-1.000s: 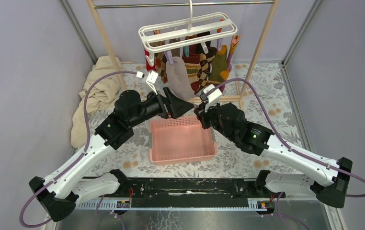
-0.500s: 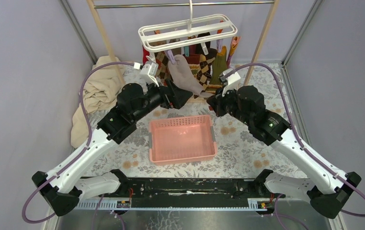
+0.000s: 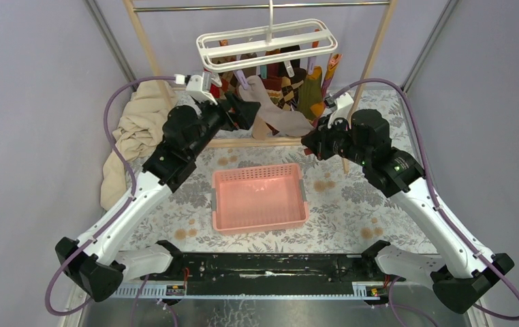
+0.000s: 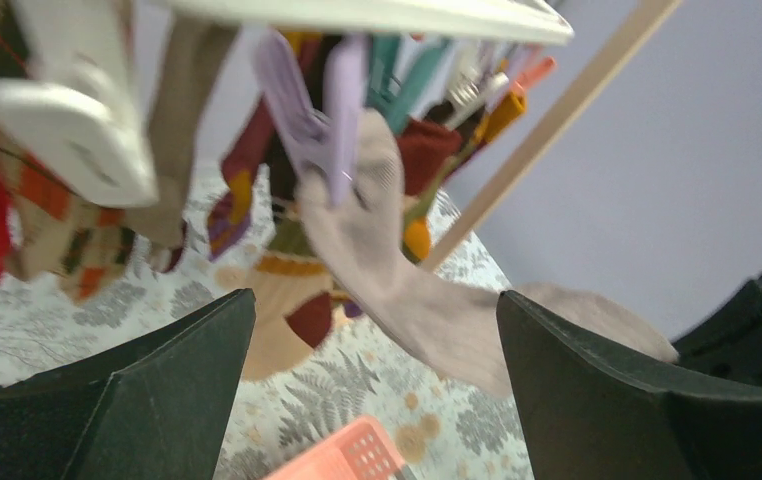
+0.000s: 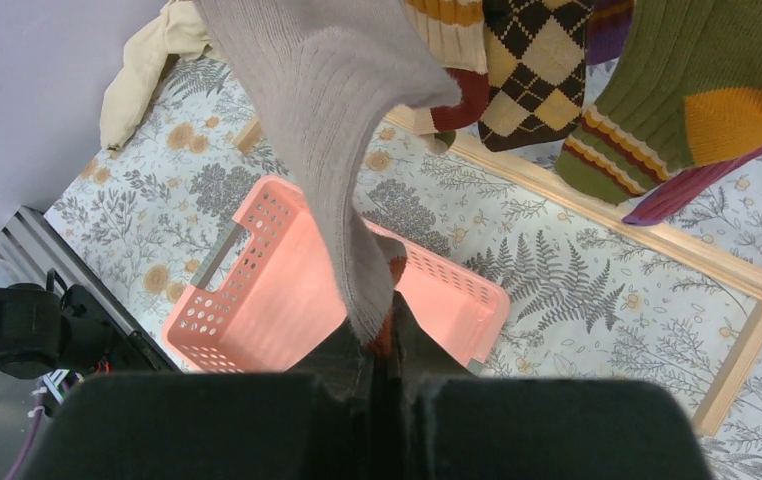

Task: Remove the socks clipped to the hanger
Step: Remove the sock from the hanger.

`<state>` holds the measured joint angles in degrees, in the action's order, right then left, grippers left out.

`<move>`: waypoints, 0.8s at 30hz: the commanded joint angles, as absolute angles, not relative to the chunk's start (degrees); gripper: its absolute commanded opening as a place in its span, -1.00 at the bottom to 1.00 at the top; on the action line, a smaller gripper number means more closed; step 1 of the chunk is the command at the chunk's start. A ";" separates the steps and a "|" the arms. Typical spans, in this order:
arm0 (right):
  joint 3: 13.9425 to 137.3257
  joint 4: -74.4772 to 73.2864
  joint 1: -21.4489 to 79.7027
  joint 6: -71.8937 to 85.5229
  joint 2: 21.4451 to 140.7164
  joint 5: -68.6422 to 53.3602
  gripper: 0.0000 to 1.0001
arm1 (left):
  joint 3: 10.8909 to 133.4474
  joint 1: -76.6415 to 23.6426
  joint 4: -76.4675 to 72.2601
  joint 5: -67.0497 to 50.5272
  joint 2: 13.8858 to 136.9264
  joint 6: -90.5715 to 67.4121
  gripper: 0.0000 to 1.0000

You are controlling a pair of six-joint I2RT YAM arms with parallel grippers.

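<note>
Within grey walls, a floral-patterned counter (image 3: 379, 204) lies under everything. The right end effector (image 5: 382, 350) is clamped shut on the toe of a beige sock (image 5: 327, 110). The sock is drawn taut on a slant down and away from the hanger (image 3: 263, 44), and its cuff is pinched in a lilac clip (image 4: 317, 110) beneath the hanger's near bar. The left end effector (image 4: 372, 310) is held just below the hanger with its fingers wide apart. Clip and cuff are framed between them, but nothing is grasped. The step in hand is judged to be the freeing of this sock. The clip's upper wings would best be squeezed by the left fingers so that the cuff is let go. A moderate pull should be applied by the right along the sock's length rather than sideways, so that the hanger is not swung on its hook. The other socks (image 3: 308, 88) hang clipped beneath the hanger. A pink basket (image 3: 257, 170) sits below and in front of the hanger, ready to receive the sock.
</note>
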<state>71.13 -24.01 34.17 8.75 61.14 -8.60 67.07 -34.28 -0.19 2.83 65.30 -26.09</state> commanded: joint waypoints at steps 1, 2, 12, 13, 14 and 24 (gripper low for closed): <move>73.12 -23.22 32.30 10.31 61.21 -13.14 -1.00 | 70.18 -29.50 -7.48 -1.71 67.13 -25.69 0.97; 72.93 -23.01 32.13 10.43 61.18 -13.40 -1.00 | 70.44 -28.49 -8.18 -3.15 67.72 -26.05 0.97; 71.25 -21.81 31.71 11.38 60.56 -14.95 -1.00 | 72.62 -24.18 -16.09 -11.02 74.19 -29.00 0.94; 71.28 -21.84 31.71 11.48 60.58 -15.01 -1.00 | 72.62 -24.11 -16.73 -11.07 74.52 -29.20 0.93; 71.14 -21.76 31.73 11.45 60.56 -15.14 -1.00 | 72.63 -24.04 -17.35 -11.12 74.79 -29.44 0.92; 70.15 -21.49 31.64 11.32 60.38 -15.34 -1.00 | 69.25 -23.48 -23.63 -8.93 72.36 -28.68 0.84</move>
<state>70.30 -23.70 32.14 10.98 61.32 -13.50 70.46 -24.27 -15.88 -10.07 74.70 -29.26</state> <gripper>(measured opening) 0.033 0.927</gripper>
